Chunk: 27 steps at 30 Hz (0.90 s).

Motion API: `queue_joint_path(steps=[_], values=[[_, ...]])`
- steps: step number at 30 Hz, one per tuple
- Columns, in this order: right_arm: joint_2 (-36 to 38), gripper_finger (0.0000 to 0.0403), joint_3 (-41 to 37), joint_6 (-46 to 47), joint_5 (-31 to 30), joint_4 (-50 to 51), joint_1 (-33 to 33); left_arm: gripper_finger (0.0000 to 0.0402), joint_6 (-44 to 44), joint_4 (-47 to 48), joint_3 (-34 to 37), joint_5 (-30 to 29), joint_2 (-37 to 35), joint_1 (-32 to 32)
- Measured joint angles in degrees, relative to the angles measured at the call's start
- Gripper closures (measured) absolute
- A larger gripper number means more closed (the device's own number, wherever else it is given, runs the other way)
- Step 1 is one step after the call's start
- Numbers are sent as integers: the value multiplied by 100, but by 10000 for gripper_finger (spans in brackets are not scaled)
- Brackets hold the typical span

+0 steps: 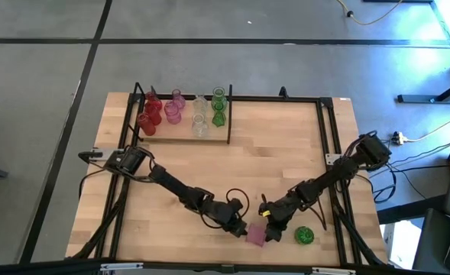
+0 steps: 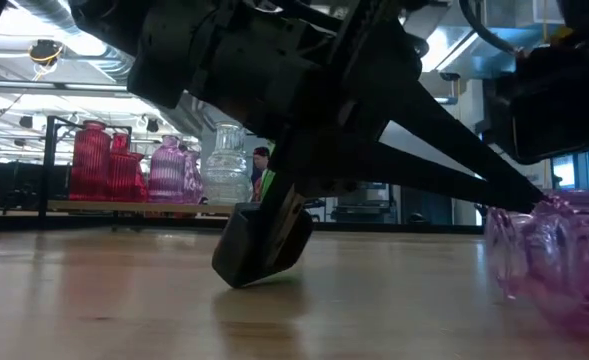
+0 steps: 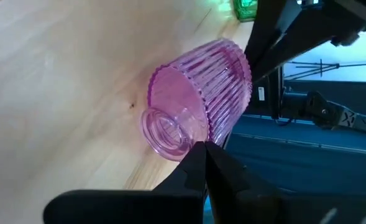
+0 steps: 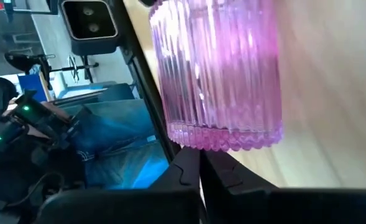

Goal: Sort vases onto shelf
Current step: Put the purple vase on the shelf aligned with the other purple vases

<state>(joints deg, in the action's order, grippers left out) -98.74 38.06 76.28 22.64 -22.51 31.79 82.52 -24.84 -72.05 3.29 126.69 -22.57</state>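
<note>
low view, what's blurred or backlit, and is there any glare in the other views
Low view: the pink vase at the right edge is close and soft, and the arms overhead are dark against bright room lights. High view: blue-white glare on the floor at the top right corner. Left wrist view: the green ball is blurred.

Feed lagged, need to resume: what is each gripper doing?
Left gripper: shut, empty, beside the ribbed pink glass vase lying on its side.
Right gripper: shut, empty, by the same vase.

no readable text, labels, brands, numbers, signs anywhere
</note>
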Motion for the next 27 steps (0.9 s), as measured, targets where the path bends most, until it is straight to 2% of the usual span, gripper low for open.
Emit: queue_joint_path(steps=[5, 12, 16, 21, 27], values=[[0, 403, -1, -1, 49, -44, 0, 385, 95, 152, -7, -65, 0, -2], [7, 403, 7, -45, 28, -91, 0, 290, 259, 250, -7, 137, 1, 66], [7, 403, 5, -91, 47, -41, 0, 255, 299, 258, -6, 302, 0, 122], [7, 403, 5, -128, 69, -44, 0, 246, 172, 348, 10, 322, -118, 169], [7, 403, 5, -154, 88, -38, 2, 248, -241, 988, 26, 121, -338, 268]])
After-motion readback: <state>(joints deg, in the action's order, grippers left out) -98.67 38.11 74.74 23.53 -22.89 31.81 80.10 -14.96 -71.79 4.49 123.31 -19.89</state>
